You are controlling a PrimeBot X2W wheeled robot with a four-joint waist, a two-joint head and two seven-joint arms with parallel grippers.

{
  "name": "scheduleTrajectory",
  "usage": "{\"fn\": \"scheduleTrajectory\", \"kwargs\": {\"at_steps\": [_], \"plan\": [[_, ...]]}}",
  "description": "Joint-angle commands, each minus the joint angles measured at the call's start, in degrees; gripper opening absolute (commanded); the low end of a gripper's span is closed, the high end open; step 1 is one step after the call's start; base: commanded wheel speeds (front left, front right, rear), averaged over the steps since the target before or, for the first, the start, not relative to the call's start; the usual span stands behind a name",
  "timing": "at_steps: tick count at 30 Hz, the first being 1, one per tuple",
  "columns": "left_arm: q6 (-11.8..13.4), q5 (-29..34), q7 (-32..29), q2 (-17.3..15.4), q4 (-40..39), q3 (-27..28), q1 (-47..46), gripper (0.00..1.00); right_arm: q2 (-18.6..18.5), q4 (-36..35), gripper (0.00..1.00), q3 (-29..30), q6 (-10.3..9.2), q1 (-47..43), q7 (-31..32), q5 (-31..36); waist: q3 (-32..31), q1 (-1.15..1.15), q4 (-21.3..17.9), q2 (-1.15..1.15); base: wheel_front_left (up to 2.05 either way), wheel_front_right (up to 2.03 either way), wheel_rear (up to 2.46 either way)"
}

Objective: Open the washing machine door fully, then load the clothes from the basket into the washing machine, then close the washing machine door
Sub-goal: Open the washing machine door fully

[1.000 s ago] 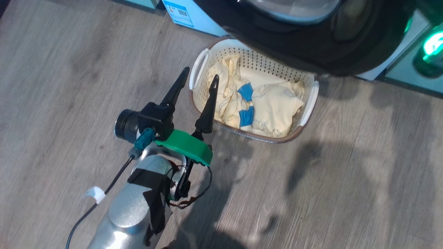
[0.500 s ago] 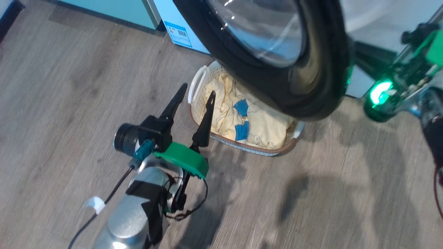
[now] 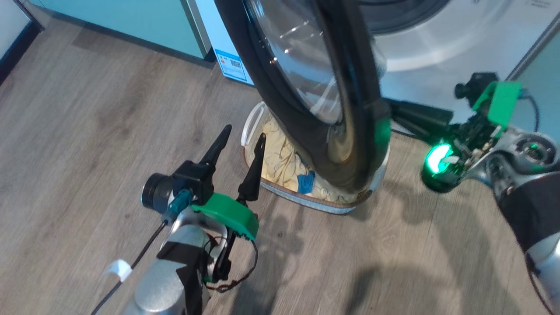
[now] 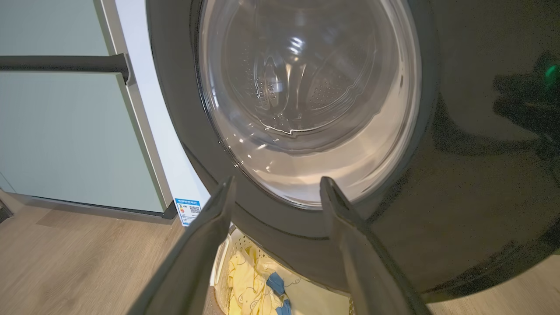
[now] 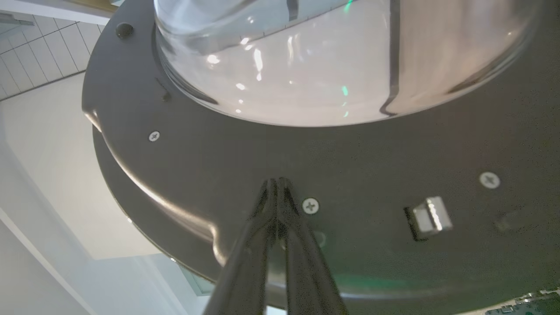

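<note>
The washing machine door [image 3: 350, 144], glossy black with a clear glass bowl, stands swung out and nearly edge-on over the basket [image 3: 302, 202]. Pale yellow clothes [image 3: 280, 164] with a blue piece lie inside the basket, partly hidden by the door. My left gripper [image 3: 244, 132] is open and empty, left of the basket, short of the door's outer face [image 4: 459, 175]. My right gripper [image 3: 389, 107] is shut, reaching from the right. In the right wrist view, the right gripper [image 5: 276, 181] rests its closed tips on the door's inner face [image 5: 372, 175]. The white washing machine [image 3: 437, 43] is behind.
Pale green cabinets [image 3: 131, 22] run along the wall left of the machine. A blue energy sticker [image 3: 232, 65] marks the washer's lower left corner. Wooden floor [image 3: 87, 131] spreads out to the left and in front. A metal latch [image 5: 431, 216] sits on the door's inner rim.
The head camera has tilted up. The door now shows more edge-on and covers more of the basket. My right arm has come into view on the right. The left gripper stays open.
</note>
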State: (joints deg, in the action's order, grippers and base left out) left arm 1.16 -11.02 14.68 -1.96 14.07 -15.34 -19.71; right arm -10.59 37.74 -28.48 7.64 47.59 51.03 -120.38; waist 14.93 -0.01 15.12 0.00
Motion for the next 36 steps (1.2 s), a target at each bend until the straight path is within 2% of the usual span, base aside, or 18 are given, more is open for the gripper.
{"fn": "scheduleTrajectory", "kwargs": {"at_steps": [1, 9, 20, 29, 33, 34, 36], "plan": [[-0.10, 0.26, 0.32, -0.92, -1.40, 1.82, 0.11, 1.00, 0.93, -2.36, 0.00, -0.57, -0.15, -0.37, -0.43, -1.10, -0.47, 0.01, 0.20, 0.00, 0.00, 0.00, 0.00], [-0.39, 0.48, 0.32, -0.92, -1.10, 1.96, 0.54, 1.00, 0.12, -6.00, 0.00, -6.29, -0.15, -3.17, -3.77, -5.57, -1.69, 0.01, 0.67, 0.00, 0.00, 0.00, 0.00], [-0.32, 0.81, 0.32, -0.92, -1.18, 2.75, 0.92, 1.00, -3.62, -10.24, 0.00, -10.79, -0.15, -3.81, -10.64, -11.55, -2.23, 0.01, -0.08, 0.00, 0.00, 0.00, 0.00], [-0.30, 1.21, 0.32, -0.92, -1.39, 4.56, 0.93, 1.00, -6.46, -15.03, 0.00, -7.25, -0.15, -5.30, -19.64, -12.34, -2.47, 0.01, -1.90, 0.00, 0.00, 0.00, 0.00], [-0.60, 1.68, 0.32, -0.92, -1.26, 5.59, 1.13, 1.00, -8.09, -18.01, 0.00, -3.12, -0.15, -6.81, -26.38, -8.35, -2.77, 0.01, -3.11, 0.00, 0.00, 0.00, 0.00], [-0.73, 1.85, 0.32, -0.92, -1.20, 5.79, 1.16, 1.00, -8.44, -18.75, 0.04, -1.82, -0.15, -7.22, -28.79, -6.38, -2.86, 0.01, -3.44, 0.00, 0.00, 0.00, 0.00], [-0.95, 2.15, 0.32, -0.92, -1.04, 6.19, 1.27, 1.00, -8.75, -20.74, 1.00, 0.52, -0.15, -8.47, -32.62, -2.57, -3.14, 0.01, -4.14, 0.00, 0.00, 0.00, 0.00]]}}
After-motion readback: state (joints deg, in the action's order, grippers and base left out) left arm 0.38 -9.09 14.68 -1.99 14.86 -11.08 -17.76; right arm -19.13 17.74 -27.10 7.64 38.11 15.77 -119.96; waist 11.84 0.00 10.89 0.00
